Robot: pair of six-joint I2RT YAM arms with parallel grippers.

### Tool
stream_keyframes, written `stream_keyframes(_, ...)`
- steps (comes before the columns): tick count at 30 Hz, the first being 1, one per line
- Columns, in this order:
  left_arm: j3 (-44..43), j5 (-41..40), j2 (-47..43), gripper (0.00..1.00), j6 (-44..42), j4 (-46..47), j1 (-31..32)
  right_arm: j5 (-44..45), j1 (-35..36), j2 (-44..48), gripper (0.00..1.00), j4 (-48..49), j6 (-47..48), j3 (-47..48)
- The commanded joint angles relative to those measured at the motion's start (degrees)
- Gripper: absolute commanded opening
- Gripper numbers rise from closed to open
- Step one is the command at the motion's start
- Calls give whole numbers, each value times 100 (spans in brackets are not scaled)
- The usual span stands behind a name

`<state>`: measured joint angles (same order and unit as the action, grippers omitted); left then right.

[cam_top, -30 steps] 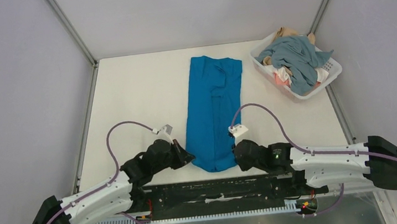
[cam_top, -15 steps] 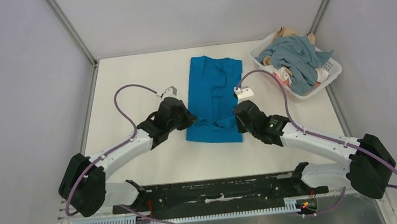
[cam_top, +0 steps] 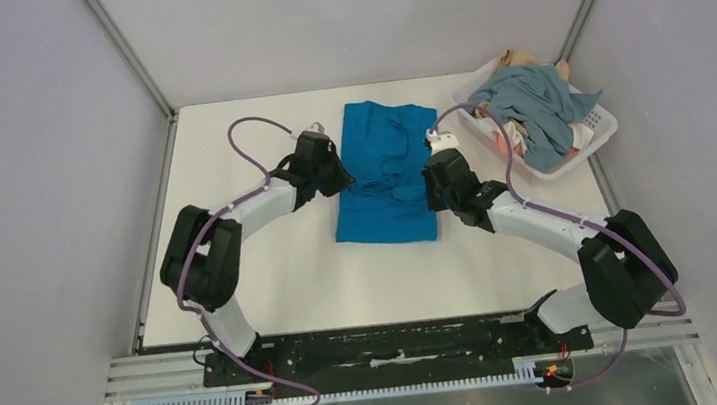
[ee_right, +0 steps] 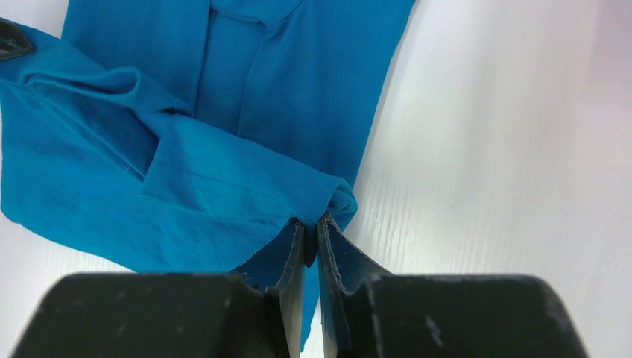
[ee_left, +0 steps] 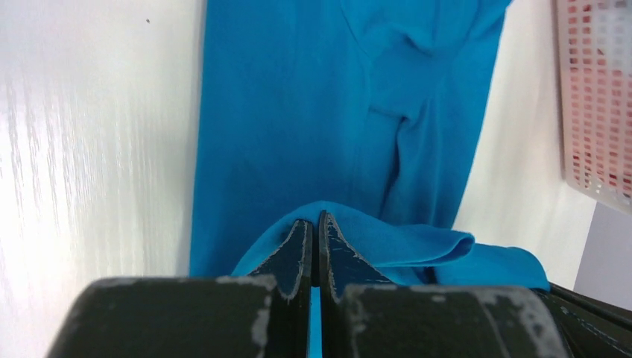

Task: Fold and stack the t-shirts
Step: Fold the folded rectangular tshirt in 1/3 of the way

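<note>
On the white table point(cam_top: 261, 273), toward its far middle, the bright blue t-shirt point(cam_top: 383, 135) lies lengthwise. The left gripper point(ee_left: 314, 231) and right gripper point(ee_right: 311, 231) each clamp a near-hem corner, apparently mid-fold. Next: lay hem on collar evenly, then release.

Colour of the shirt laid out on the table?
The t-shirt is plain bright blue; clearest in the top external view.

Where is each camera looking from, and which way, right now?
Top external: above, behind the bases, looking down on the table; left arm and right arm show.
Left wrist: on the left claw, shut on the blue t-shirt, looking along it; basket at right.
Right wrist: on the right claw, also pinching it, looking along it.
Shared: all show the t-shirt.
</note>
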<state>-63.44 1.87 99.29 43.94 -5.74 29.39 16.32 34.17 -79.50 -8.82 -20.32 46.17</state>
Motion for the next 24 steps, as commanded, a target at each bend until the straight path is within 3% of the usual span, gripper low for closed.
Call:
stream_keyframes(1, -472, 551, 528, 2, -240, 23, -228, -369, -236, -313, 13, 531, 246, 316)
stream_keyframes(9, -815, 18, 886, 2, -269, -94, -337, -807, -587, -1030, 15, 836, 341, 609)
stream_keyframes(18, -1490, 65, 1500, 2, -420, -441, -355, -655, -794, -1381, 12, 1207, 177, 680)
stream_keyframes(21, -1544, -139, 1498, 2, -397, -499, -355, -693, -935, -1523, 17, 1220, 108, 756)
stream_keyframes(23, -1585, -382, 1480, 9, -404, -560, -355, -757, -1025, -1644, 18, 1222, 70, 856)
stream_keyframes(24, -1650, -438, 1475, 17, -424, -613, -362, -828, -1082, -1689, 20, 1233, 45, 914)
